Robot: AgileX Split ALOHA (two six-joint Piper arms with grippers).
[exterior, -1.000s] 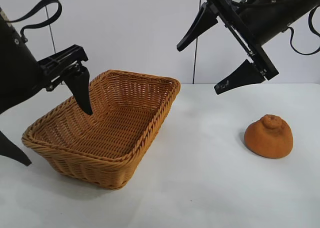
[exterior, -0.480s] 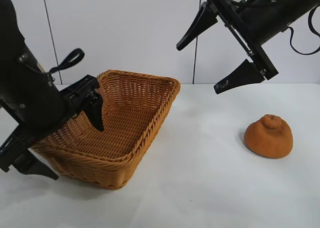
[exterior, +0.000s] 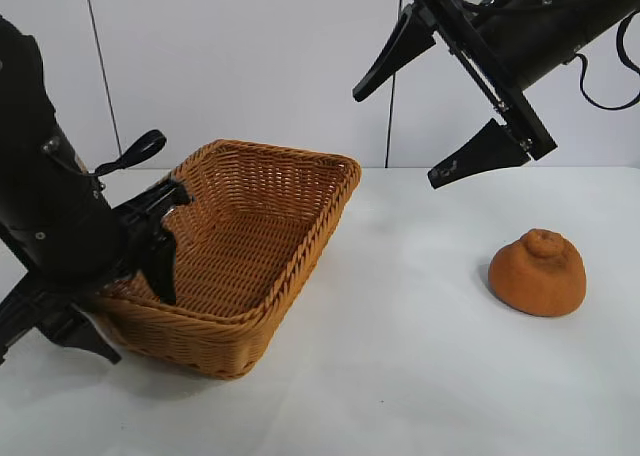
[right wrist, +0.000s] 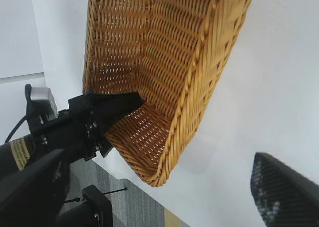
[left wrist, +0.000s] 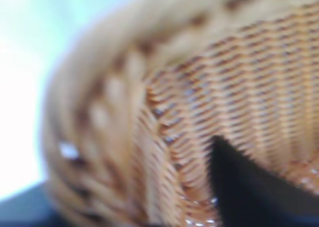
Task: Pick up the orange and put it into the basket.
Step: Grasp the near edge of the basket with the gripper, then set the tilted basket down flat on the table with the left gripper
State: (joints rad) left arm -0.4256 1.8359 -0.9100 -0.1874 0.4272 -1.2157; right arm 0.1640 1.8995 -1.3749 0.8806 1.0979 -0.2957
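The orange (exterior: pixel 538 272), a brownish-orange lump with a knob on top, sits on the white table at the right. It does not show in either wrist view. The wicker basket (exterior: pixel 262 238) stands at the left. My left gripper (exterior: pixel 138 326) is open and astride the basket's near-left wall, with one finger (exterior: pixel 160 266) inside and the other outside. In the left wrist view the braided rim (left wrist: pixel 114 87) lies beside the inner finger (left wrist: pixel 249 187). My right gripper (exterior: pixel 398 138) is open and empty, high above the table between the basket and the orange.
The white table (exterior: pixel 400 376) runs between the basket and the orange. A white panelled wall stands behind. The right wrist view shows the basket (right wrist: pixel 164 62), the left arm (right wrist: pixel 84 122) at its corner, and the table's edge with grey floor beyond.
My left arm has swung down and toward the basket's near-left corner, and its fingers now straddle the wall lower down. The basket, the orange and the right arm have not moved.
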